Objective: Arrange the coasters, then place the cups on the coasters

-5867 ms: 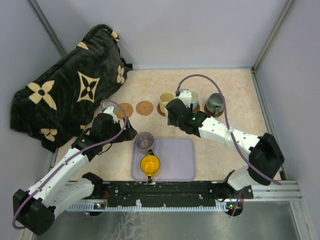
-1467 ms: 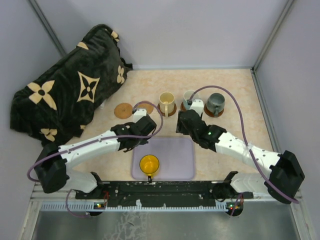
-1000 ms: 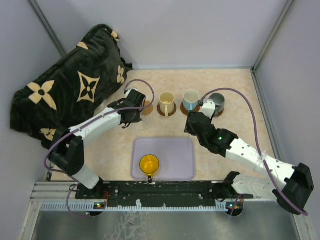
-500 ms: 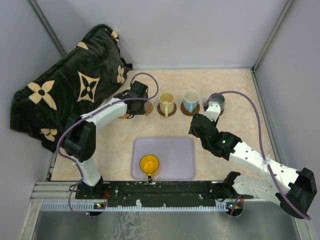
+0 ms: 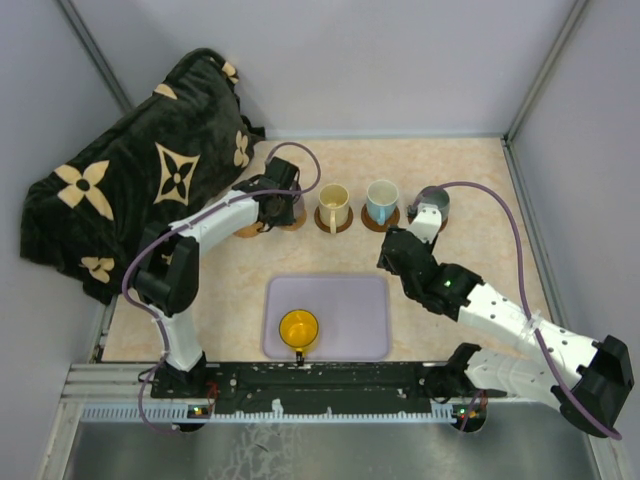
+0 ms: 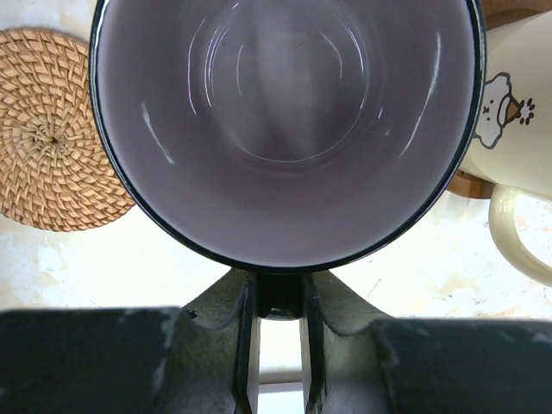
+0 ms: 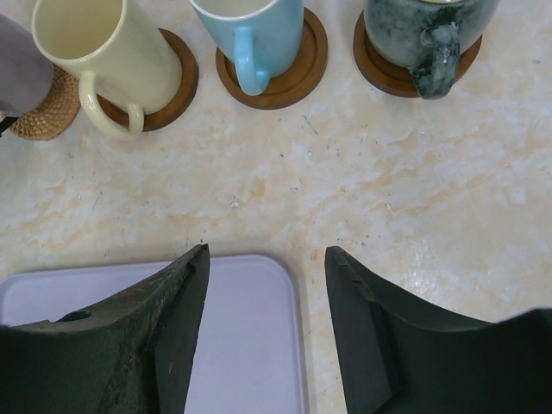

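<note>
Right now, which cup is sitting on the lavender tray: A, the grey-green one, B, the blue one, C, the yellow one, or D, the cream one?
C: the yellow cup sits on the lavender tray, while the cream cup, blue cup and grey-green cup stand on dark coasters.

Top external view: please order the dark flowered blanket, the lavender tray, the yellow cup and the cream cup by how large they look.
1. dark flowered blanket
2. lavender tray
3. yellow cup and cream cup: nearly alike from above, so I do not rank them.
</note>
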Robot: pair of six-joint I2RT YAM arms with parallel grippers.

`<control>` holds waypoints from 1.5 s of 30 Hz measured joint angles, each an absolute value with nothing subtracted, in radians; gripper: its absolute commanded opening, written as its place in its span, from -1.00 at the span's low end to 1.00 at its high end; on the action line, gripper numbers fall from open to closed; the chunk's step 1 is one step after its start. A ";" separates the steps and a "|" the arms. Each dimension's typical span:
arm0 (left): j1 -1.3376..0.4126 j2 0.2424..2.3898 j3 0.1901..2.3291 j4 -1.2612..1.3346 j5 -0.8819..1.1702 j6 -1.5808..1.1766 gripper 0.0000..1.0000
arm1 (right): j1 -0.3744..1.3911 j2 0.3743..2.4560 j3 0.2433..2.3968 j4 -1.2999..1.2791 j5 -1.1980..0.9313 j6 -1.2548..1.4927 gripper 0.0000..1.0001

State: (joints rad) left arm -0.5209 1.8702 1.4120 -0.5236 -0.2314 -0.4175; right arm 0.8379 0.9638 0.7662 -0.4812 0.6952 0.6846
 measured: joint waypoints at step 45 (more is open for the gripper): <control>-0.521 1.877 1.412 -0.561 -0.229 -0.417 -1.00 | 0.838 0.966 0.766 -0.480 0.694 0.685 0.13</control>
